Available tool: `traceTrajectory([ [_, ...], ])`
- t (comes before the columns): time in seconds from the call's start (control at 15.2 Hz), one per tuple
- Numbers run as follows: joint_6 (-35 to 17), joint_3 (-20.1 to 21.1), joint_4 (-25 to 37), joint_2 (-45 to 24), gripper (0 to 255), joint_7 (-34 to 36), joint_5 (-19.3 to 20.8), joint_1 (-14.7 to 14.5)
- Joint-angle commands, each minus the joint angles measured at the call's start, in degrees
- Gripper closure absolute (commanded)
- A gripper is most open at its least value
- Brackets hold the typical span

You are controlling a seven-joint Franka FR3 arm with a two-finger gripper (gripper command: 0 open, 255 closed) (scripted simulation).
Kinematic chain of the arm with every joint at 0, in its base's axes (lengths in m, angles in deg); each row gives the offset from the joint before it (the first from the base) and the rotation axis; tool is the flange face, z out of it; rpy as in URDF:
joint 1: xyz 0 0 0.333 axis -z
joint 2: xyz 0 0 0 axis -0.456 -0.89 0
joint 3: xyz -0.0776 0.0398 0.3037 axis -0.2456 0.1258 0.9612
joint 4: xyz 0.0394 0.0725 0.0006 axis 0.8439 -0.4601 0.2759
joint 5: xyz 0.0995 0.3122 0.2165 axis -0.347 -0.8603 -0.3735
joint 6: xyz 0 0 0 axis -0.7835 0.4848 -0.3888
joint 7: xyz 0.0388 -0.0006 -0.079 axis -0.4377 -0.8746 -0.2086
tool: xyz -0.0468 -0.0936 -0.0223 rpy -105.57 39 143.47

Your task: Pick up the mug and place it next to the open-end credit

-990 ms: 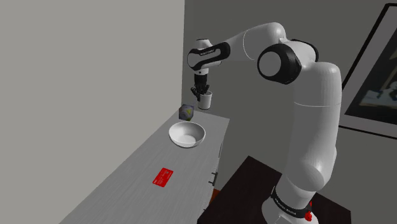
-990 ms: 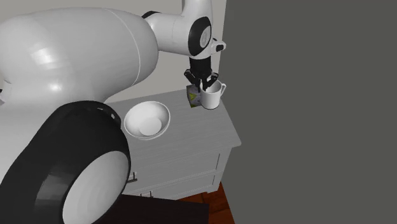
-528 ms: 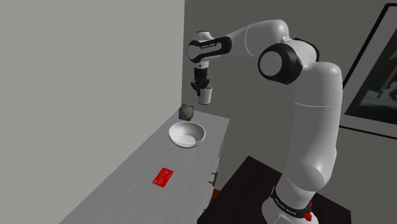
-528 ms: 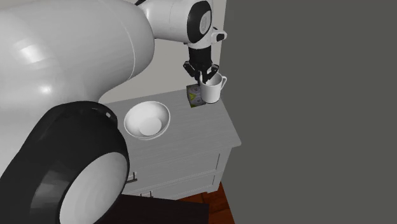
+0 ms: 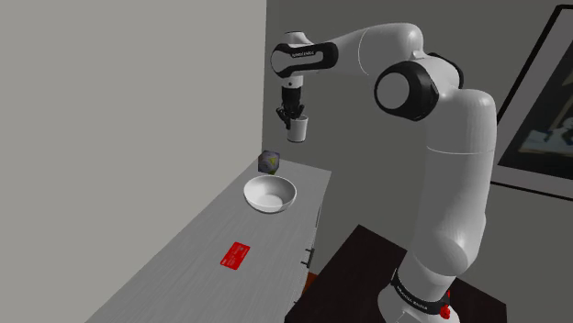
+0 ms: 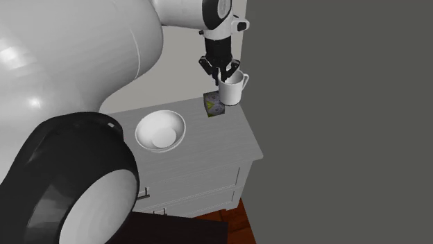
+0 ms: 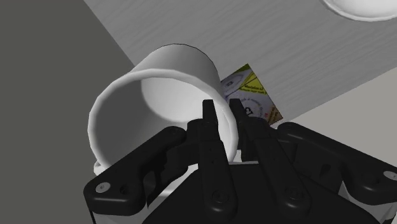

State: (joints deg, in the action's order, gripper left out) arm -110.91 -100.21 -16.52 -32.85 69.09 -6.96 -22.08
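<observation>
Higher than half a second ago, the white mug (image 5: 297, 131) hangs in the shoulder view's upper middle, its rim wall pinched by the gripper (image 5: 294, 117), likely to clear the bowl (image 5: 270, 194) toward the red card (image 5: 237, 255).

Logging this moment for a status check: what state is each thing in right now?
hand: shut on the mug's rim.
mug: held in the air above the cabinet top, roughly upright, empty.
bowl: upright on the top, empty.
red card: lying flat on the top.
small printed box: standing on the top, untouched.
</observation>
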Motion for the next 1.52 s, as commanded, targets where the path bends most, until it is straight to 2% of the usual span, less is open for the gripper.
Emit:
traceTrajectory([
  [0.0,-0.1,0.2,-2.3,2.2,255,0.8,0.5,-0.7],
  [0.33,-3.2,1.6,-16.5,13.1,255,5.6,2.7,-3.8],
  [0.66,-4.6,4.0,-27.8,22.8,255,10.8,4.2,-6.1],
  [1.06,-4.6,7.6,-38.7,33.4,255,17.0,4.4,-8.4],
  [1.45,-3.2,12.1,-47.2,42.9,255,23.2,2.7,-11.0],
])
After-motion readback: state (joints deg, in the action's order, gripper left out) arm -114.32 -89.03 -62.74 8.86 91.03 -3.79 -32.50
